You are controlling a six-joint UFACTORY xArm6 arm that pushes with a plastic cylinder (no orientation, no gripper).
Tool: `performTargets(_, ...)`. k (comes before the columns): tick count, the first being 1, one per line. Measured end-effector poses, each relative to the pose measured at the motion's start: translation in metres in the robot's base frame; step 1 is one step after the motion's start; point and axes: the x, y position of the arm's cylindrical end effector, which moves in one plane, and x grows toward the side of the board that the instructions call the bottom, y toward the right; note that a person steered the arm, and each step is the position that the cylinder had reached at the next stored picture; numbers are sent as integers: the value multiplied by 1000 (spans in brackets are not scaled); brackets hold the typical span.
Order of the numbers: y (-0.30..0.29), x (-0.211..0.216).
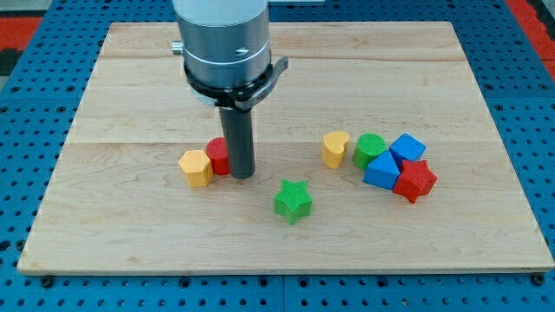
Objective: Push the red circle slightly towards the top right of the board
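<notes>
The red circle (217,156) lies left of the board's middle, partly hidden behind the rod. My tip (242,176) rests on the board right against the red circle's right side. A yellow hexagon block (196,168) touches the red circle on its left.
A green star (293,200) lies below and right of my tip. At the view's right sits a cluster: a yellow heart (335,148), a green circle (368,149), two blue blocks (406,148) (381,171) and a red star (416,180). The wooden board (130,78) lies on a blue pegboard.
</notes>
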Motion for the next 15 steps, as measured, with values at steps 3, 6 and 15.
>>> performTargets(3, -121, -120)
performTargets(6, -85, -172)
performTargets(15, 122, -211)
